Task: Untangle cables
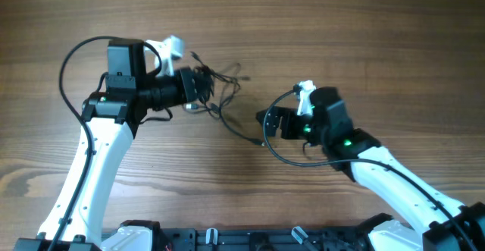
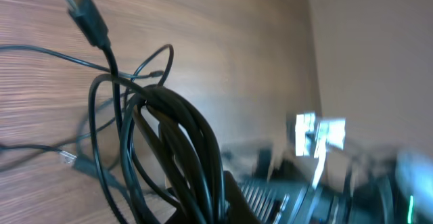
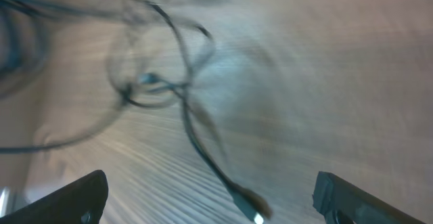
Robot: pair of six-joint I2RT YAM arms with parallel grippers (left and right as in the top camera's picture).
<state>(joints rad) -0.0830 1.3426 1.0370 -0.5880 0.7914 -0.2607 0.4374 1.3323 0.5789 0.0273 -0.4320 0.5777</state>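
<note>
Overhead, the cables [image 1: 221, 92] hang as a small knot above the wooden surface [image 1: 364, 39], left of centre, right at the left fingers [image 1: 198, 84]. The left wrist view shows a thick bunch of loops rising close to the camera and a flat plug [image 2: 84, 11] sticking up in the air, so those fingers appear to be pinching the bunch, though the pinch itself is out of frame. The right fingers [image 3: 81, 197] are spread wide with nothing between them, low over the wood, just beside one loose cord [image 1: 241, 132] that trails out of the knot towards them. The step looks like catching that cord. It is probably best to take it near its free end and draw it away from the knot slowly, while the left side holds firm. A sideways pull risks tightening the loops.
</note>
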